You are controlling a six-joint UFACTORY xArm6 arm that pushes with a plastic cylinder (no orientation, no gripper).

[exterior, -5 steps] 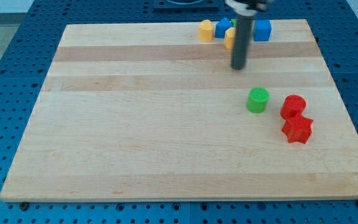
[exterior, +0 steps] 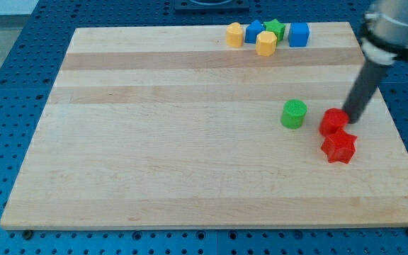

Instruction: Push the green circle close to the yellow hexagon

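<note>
The green circle [exterior: 294, 113] sits on the wooden board [exterior: 154, 142] right of centre. The yellow hexagon [exterior: 265, 43] lies at the view's top, in a cluster of blocks. My tip [exterior: 350, 120] is down at the view's right, just right of the red circle [exterior: 333, 122] and well to the right of the green circle. The rod slants up to the view's top right.
A red star [exterior: 339, 147] lies just below the red circle. Around the yellow hexagon are another yellow block [exterior: 234, 34], a blue block [exterior: 253, 32], a green star [exterior: 274, 29] and a blue cube [exterior: 299, 34].
My tip has moved from the top middle, near the yellow hexagon, down and to the right, to beside the red circle. The blocks have not moved.
</note>
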